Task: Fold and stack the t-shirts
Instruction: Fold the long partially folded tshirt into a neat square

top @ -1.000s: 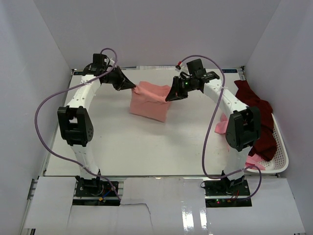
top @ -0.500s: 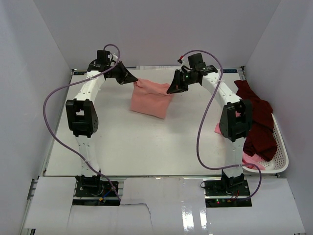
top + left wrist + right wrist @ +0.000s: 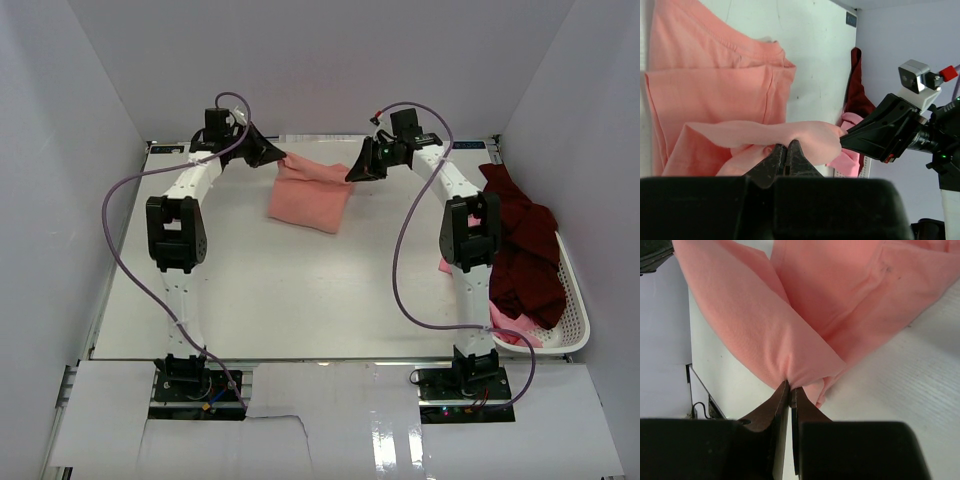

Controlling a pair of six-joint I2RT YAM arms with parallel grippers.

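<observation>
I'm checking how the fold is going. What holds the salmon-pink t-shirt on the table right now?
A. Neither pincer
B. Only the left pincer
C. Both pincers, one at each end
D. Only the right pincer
C: the left pincer and the right pincer are each shut on the salmon-pink t-shirt at opposite ends, and both wrist views show cloth pinched between the closed fingers.

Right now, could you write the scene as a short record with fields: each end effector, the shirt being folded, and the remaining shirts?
Left end effector: shut on the salmon-pink cloth t-shirt, far left corner
Right end effector: shut on the same t-shirt, far right corner
T-shirt state: partly folded, held edge raised, rest lying on the white table
Remaining: dark maroon cloth t-shirts draped over the white slotted plastic basket, right side
</observation>
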